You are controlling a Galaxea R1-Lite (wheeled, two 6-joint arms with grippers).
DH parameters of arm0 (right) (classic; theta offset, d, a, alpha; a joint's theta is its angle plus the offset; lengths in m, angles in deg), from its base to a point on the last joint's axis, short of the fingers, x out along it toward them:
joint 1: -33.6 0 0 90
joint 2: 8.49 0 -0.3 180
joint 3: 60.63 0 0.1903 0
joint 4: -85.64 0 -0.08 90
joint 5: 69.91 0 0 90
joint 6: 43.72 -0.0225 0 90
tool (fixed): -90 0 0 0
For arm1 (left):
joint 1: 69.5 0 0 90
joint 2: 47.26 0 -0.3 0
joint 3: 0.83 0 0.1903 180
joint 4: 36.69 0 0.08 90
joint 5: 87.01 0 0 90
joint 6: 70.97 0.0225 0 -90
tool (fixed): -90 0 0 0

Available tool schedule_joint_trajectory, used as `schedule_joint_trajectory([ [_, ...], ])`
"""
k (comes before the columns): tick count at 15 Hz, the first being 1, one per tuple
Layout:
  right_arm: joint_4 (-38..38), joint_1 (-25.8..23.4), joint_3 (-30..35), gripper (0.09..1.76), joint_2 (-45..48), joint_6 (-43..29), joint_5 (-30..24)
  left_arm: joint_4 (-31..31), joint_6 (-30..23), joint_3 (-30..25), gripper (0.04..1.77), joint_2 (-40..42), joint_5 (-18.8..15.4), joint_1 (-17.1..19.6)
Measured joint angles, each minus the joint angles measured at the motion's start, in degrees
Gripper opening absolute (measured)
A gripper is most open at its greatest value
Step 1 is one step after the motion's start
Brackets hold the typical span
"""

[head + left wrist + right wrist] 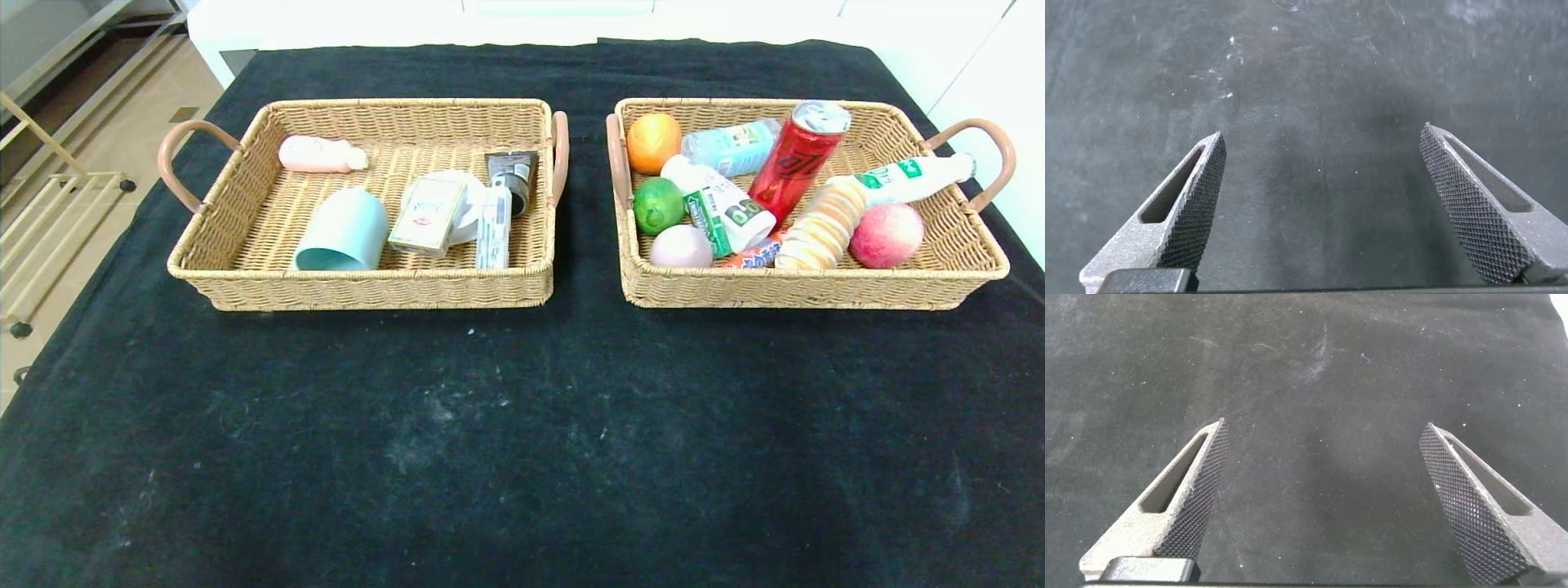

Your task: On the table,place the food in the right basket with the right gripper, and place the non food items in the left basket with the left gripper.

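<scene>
The left wicker basket (245, 220) holds a teal cup (343, 231), a pink bottle (320, 154), a small box (428, 215), a dark tube (512, 177) and a white packet (493, 227). The right wicker basket (947, 237) holds an orange (653, 141), a lime (658, 204), a red can (798, 158), bottles (731, 145), a stack of biscuits (823, 226), a peach (887, 235) and a pale egg-shaped item (681, 246). Neither arm shows in the head view. My left gripper (1323, 139) is open and empty over bare black cloth. My right gripper (1323, 434) is open and empty over bare black cloth.
A black cloth (506, 425) covers the table. Both baskets stand at the far half, with a narrow gap between them. The table's left edge drops to the floor, where a metal rack (49, 204) stands. White furniture lies behind the table.
</scene>
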Motion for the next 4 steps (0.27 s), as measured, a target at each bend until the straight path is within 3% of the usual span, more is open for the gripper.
schedule_joint_trajectory([
  [4,0.0,0.0,0.0,1.71,0.0,-0.2,0.1,0.0,-1.1,0.0,1.72,0.0,0.4,0.0],
])
